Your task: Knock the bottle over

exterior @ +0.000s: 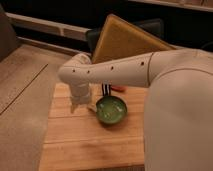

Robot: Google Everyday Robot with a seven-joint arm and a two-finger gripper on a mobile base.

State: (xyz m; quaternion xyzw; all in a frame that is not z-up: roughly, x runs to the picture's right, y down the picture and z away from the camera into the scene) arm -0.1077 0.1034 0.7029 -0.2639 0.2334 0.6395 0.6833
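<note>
End effector [76, 106]: lowered over table [75, 145] near far left corner, just left of green bowl [111, 111]; gripper part open. Location of bottle not identifiable; dark striped item [106, 89] behind bowl, partly hidden by arm [120, 70].

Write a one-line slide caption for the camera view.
Gripper hangs low over the wooden table, close beside a green bowl.

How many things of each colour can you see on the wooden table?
Green: 1, the bowl
Dark: 1, a striped object half hidden behind the arm
Red: 1, an object behind the bowl
Total: 3
The gripper hangs over the wooden table, beside the bowl.
</note>
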